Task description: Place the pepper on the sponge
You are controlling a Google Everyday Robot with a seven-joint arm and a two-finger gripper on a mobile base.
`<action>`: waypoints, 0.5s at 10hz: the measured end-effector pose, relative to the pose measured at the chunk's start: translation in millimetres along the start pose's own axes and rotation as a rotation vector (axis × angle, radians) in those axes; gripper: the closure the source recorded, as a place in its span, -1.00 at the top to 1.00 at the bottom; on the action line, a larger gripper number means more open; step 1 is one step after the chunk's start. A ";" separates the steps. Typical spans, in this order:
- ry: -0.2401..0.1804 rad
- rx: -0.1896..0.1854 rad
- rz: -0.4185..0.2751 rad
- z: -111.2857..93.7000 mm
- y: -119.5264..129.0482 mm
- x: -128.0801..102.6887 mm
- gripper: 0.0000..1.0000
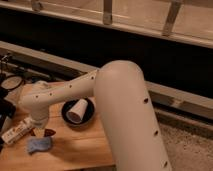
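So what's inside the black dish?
A white cup lies tipped over inside the black dish. The arm covers the dish's back rim, so anything there is hidden. The tool hangs left of the dish, above the sponge.

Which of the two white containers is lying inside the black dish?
The white cup, tipped on its side in the black dish. The white carton lies on the table instead, beside the gripper, which is near the sponge.

one cam, high and close, looks down past my arm (125, 100) onto the wooden surface (75, 145). my fingers (36, 129) sit lower left, just above it.
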 end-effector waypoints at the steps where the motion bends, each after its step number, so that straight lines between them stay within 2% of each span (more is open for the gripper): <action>1: -0.009 -0.009 -0.010 3.0 -2.1 -2.5 -0.80; 2: -0.012 -0.020 -0.022 7.1 -2.3 -5.7 -0.80; 3: -0.021 -0.031 -0.031 10.0 -1.8 -10.1 -0.71; 5: -0.014 -0.028 -0.029 9.2 -0.2 -7.6 -0.27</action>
